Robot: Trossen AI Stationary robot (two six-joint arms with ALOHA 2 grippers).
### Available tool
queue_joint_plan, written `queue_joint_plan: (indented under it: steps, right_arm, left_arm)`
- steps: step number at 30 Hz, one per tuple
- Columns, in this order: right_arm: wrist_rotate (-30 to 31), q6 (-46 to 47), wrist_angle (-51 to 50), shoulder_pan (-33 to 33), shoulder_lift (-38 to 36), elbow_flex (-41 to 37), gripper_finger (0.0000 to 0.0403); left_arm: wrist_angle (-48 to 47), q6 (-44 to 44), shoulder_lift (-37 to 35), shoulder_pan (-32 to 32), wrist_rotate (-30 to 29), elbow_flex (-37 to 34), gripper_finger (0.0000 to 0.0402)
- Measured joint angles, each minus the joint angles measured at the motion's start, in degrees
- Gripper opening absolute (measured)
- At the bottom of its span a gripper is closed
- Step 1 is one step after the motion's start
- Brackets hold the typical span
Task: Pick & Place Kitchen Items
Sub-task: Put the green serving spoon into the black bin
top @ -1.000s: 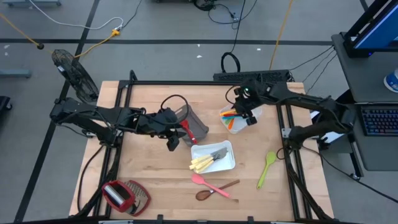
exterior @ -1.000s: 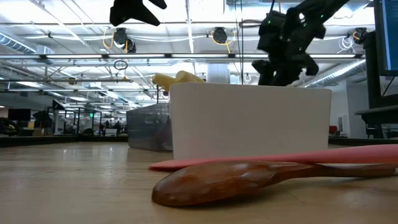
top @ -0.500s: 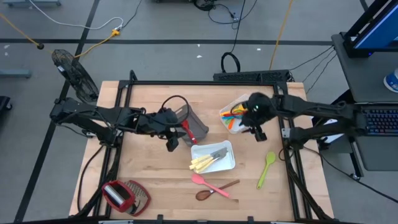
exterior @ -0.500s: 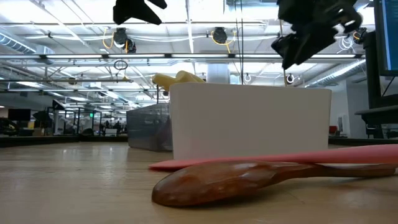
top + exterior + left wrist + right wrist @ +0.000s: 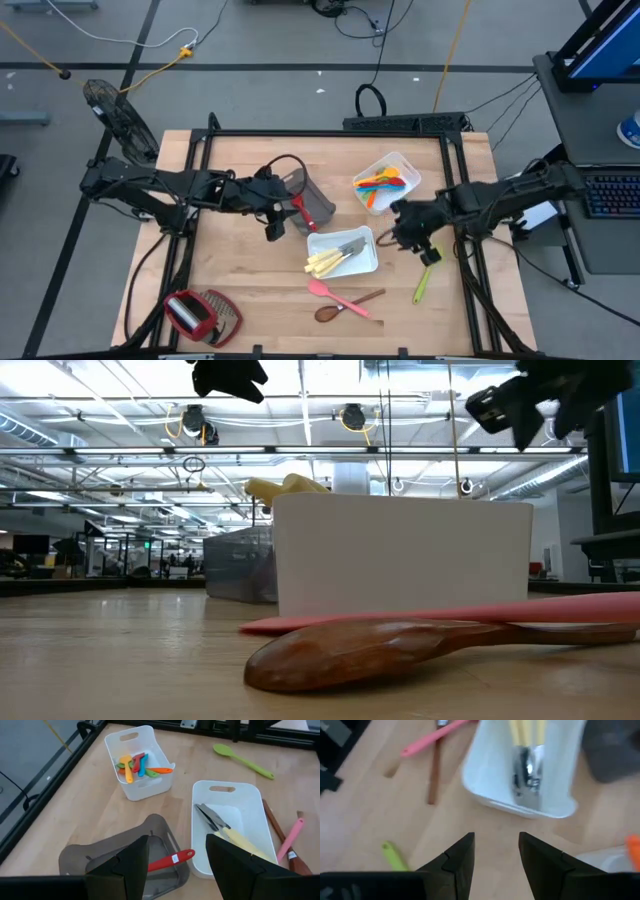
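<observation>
The right tool (image 5: 408, 236), its fingers (image 5: 457, 857) parted with nothing between them, has swung away from the far tray (image 5: 403, 165) of coloured utensils (image 5: 380, 186), where it hung a second ago, and now hovers well above the tabletop (image 5: 240, 270) between the middle tray (image 5: 368, 262) and the green spoon (image 5: 430, 270), which lies alone toward the right edge. The move suggests a drop-off at the far tray is finished and the green spoon is the next pick; that is a reading of the scene, not something shown. The left tool (image 5: 276, 228) has not shifted over the same second: it hangs open and empty beside the grey bin (image 5: 318, 205), where a red-handled utensil (image 5: 300, 212) lies. Sorted so far, the far tray holds orange, blue, yellow, green and red pieces, and the middle tray holds pale-handled knives (image 5: 335, 260). Still loose on the near side of the tabletop are a pink spatula (image 5: 335, 295) and a brown wooden spoon (image 5: 345, 305), crossed and touching just beyond the middle tray's near edge. A red-and-wire-mesh gadget (image 5: 200, 315) sits at the near left corner, well apart from everything else. The tabletop is pale butcher-block wood in a black metal frame. Around it runs a grey floor with cables and a small fan at far left; a keyboard and monitor stand at right, and the level view shows a long hall with ceiling lights.
</observation>
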Motion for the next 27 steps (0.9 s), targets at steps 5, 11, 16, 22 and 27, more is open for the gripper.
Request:
queue_joint_plan:
  steps: [5, 11, 16, 22, 27]
  right_arm:
    - [2.94, 7.03, -0.26, 6.65, 2.51, 0.00, 0.0145]
    - [2.77, 13.14, -1.10, 12.71, 6.29, 0.00, 0.0145]
    - [2.66, 14.61, -5.16, 17.13, 8.36, 0.00, 0.0140]
    - [2.58, 14.63, -7.67, 21.16, 9.31, 0.00, 0.0135]
    - [0.91, 17.23, -5.42, 22.77, 9.34, -1.71, 0.0135]
  left_arm:
    - [0.02, 1.72, 0.00, -0.02, 0.02, 0.00, 0.0203]
    - [0.02, 2.79, 0.00, -0.02, 0.04, 0.00, 0.0203]
    - [-0.01, 2.79, 0.00, -0.02, 0.07, 0.00, 0.0202]
    - [-0.02, 2.62, 0.00, -0.02, 0.09, 0.00, 0.0202]
    - [0.00, 2.05, 0.00, -0.02, 0.11, 0.00, 0.0202]
